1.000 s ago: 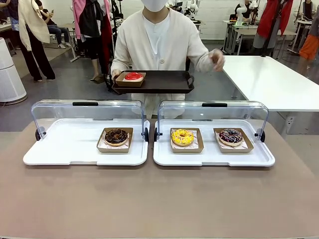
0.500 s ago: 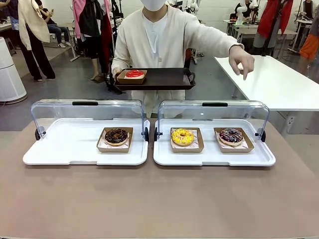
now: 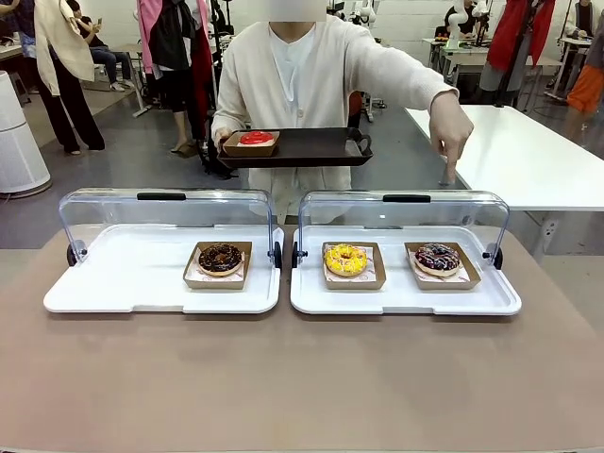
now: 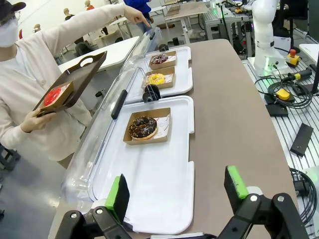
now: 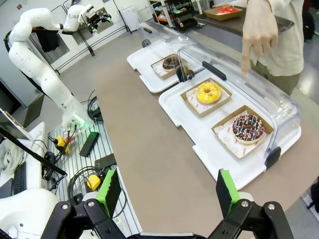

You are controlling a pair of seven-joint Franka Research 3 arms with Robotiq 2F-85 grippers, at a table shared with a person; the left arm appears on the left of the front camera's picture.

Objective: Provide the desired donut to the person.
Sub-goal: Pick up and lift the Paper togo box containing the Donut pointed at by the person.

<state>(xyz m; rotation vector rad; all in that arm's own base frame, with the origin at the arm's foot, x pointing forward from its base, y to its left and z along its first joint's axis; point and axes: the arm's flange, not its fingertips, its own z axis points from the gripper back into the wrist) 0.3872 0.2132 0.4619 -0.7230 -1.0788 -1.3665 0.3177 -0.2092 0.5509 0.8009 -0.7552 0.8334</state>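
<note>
Two serving trays of white plastic lie side by side on the tan table (image 3: 302,377), each with a clear domed lid rolled back at its far edge. We see the left tray (image 3: 113,283) carrying one chocolate-glazed donut (image 3: 220,258) in a brown cardboard box. The right tray (image 3: 396,300) carries two boxed donuts: a yellow-iced donut (image 3: 345,260) near its left end and a dark donut with coloured sprinkles (image 3: 437,257) near its right end.

Behind the trays stands the person in a cream-white cardigan (image 3: 302,85). One hand (image 3: 219,142) holds a dark rectangular carrying tray (image 3: 311,148) level in front of the body. On its left end rests a red-glazed donut (image 3: 253,139) in its own cardboard box. The person's other hand (image 3: 453,123) is stretched out to our right, index finger aimed straight down above the right tray's lid, roughly in line with the sprinkled one.

Our left claw (image 4: 177,191) hangs off to the side, short of the left tray's end, its fingers spread wide with nothing between them. Our right claw (image 5: 168,193) hangs apart from the right tray, near the table's edge, likewise spread wide and empty.
</note>
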